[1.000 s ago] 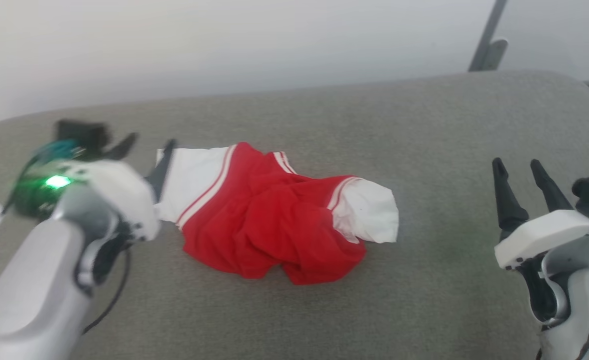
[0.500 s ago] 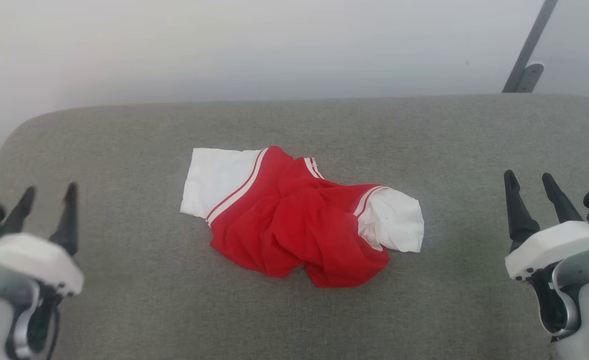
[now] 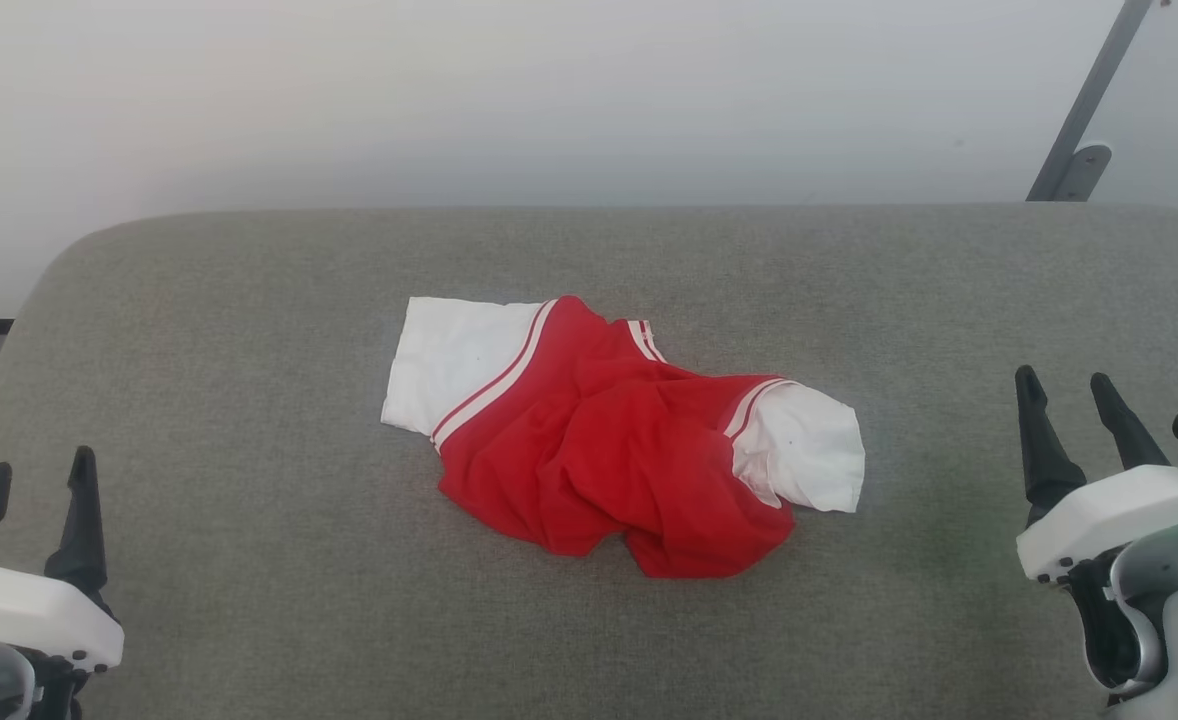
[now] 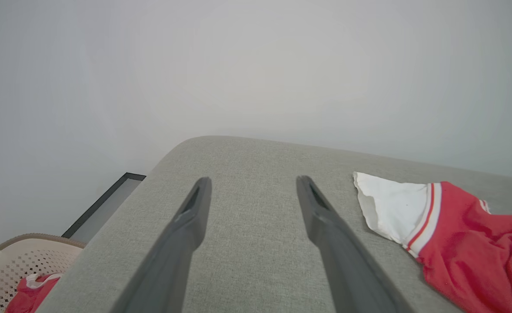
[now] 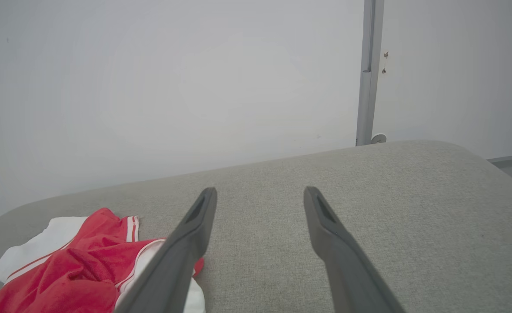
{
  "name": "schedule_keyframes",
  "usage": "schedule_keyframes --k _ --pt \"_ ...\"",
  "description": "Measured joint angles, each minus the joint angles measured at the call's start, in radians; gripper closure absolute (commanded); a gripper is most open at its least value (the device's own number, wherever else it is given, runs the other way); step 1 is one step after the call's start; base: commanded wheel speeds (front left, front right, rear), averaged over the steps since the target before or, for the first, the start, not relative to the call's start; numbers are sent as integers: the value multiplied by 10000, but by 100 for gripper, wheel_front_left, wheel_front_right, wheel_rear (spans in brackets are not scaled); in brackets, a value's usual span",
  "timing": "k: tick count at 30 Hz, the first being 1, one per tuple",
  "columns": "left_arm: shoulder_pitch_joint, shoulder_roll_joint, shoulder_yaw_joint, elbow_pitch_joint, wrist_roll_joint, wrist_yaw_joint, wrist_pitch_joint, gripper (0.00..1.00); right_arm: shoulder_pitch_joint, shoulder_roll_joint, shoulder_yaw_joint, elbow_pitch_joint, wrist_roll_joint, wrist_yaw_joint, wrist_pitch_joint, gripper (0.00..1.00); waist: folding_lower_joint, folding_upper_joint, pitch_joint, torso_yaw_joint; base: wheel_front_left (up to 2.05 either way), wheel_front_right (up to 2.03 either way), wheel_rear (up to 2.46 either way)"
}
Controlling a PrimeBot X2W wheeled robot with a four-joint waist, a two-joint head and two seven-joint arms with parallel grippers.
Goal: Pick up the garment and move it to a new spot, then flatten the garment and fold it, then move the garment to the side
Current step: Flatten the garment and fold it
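A: Where is the jersey?
B: The red jersey (image 3: 609,450) is seen crumpled near the middle of the grey padded top (image 3: 249,300), well clear of all its edges. It is lying loose, and nothing is touching it.
A: How is it laid out?
B: One white sleeve (image 3: 454,365) is spread fairly flat on the side toward the left edge. The other white sleeve (image 3: 809,455) is bunched up on the side toward the right edge. Red-and-white striped trim (image 3: 494,385) is visible where the left sleeve meets the body. The red body is rumpled into folds between the sleeves and sags toward the near edge.
A: And the pincers?
B: The left gripper (image 3: 40,465) is held over the near-left corner with its fingers spread apart and nothing between them. The right gripper (image 3: 1063,378) is held by the right edge, also spread wide and empty. Both are well apart from the jersey, and their fingers are pointed toward the far edge.
A: Anything off the pad?
B: A perforated beige basket (image 4: 8,265) is seen below the left edge in the left wrist view, with red-and-white fabric (image 4: 32,289) inside. A grey metal post (image 3: 1084,120) is mounted on the white wall (image 3: 549,100) behind the far-right corner.
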Motion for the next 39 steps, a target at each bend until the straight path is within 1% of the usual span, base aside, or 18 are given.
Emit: schedule_keyframes --k 12,19,26,31,33,34,39 --pt "94 48 31 -209 -17 -38 -167 0 103 -6 148 -173 0 0 142 0 0 0 56 114 0 0 0" --pt "69 58 -38 -433 -36 -10 -105 0 132 -56 504 -234 0 0 288 0 0 0 133 240 0 0 0" --pt "-61 31 -173 -629 -36 8 -63 0 156 -146 968 -230 79 0 717 0 0 0 266 444 0 0 0" --pt "-172 -29 -316 -782 -13 6 -4 0 128 -293 1227 -8 188 0 1616 0 0 0 495 677 0 0 0" --pt "-259 -77 -387 -811 10 2 -6 0 99 -286 1216 115 257 0 2186 0 0 0 626 778 0 0 0" --pt "-289 -151 -495 -792 29 -19 -6 0 66 -272 1156 207 222 0 2874 0 0 0 775 879 0 0 0" --pt "-578 -351 -729 -614 54 -144 -132 0 -96 -267 1005 228 50 0 4203 0 0 0 1214 1150 0 0 0"
